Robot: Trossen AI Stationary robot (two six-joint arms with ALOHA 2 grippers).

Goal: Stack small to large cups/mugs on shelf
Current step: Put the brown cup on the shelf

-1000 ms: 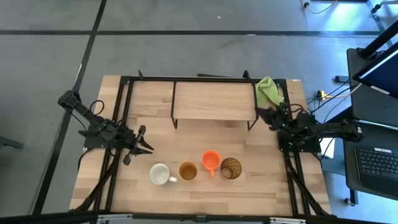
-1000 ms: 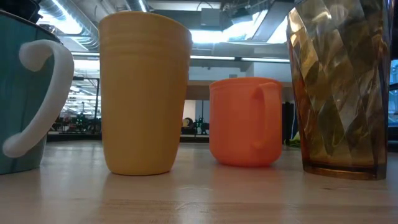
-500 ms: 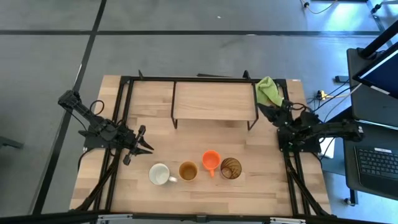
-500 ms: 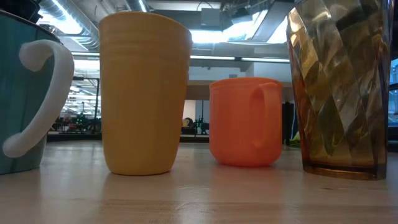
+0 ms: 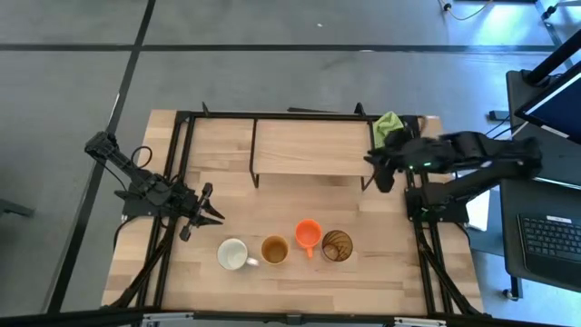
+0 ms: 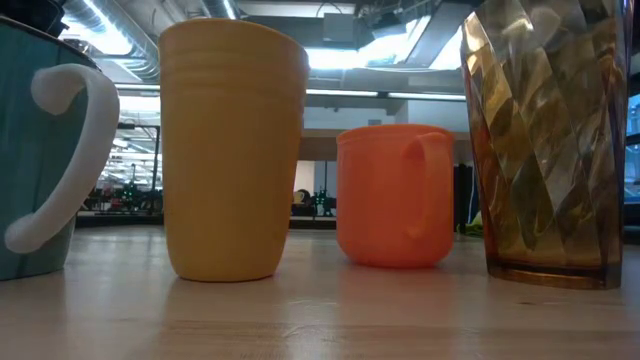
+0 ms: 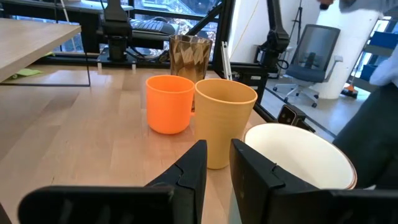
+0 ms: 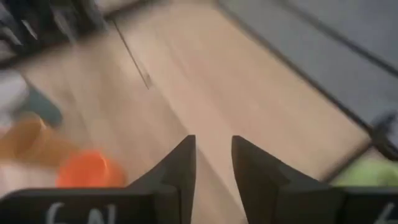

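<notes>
Four cups stand on their bases in a row near the table's front edge: a white mug (image 5: 233, 254), a tan-yellow mug (image 5: 274, 250), a small orange cup (image 5: 308, 234) and an amber tumbler (image 5: 337, 245). The light-wood shelf (image 5: 313, 147) stands on black legs at the far middle, with nothing on it. My left gripper (image 5: 216, 207) hovers left of the white mug (image 7: 298, 155), its fingers a narrow gap apart and empty. My right gripper (image 5: 379, 173) is raised by the shelf's right end, also slightly open and empty (image 8: 214, 155).
A green cloth (image 5: 388, 123) lies at the far right corner beside the shelf's right end. A black metal frame (image 5: 182, 154) runs along the table's sides and far edge. Bare tabletop lies between the shelf and the row of cups.
My right gripper has risen and turned, staying by the shelf's right end. The cups stand as before.
</notes>
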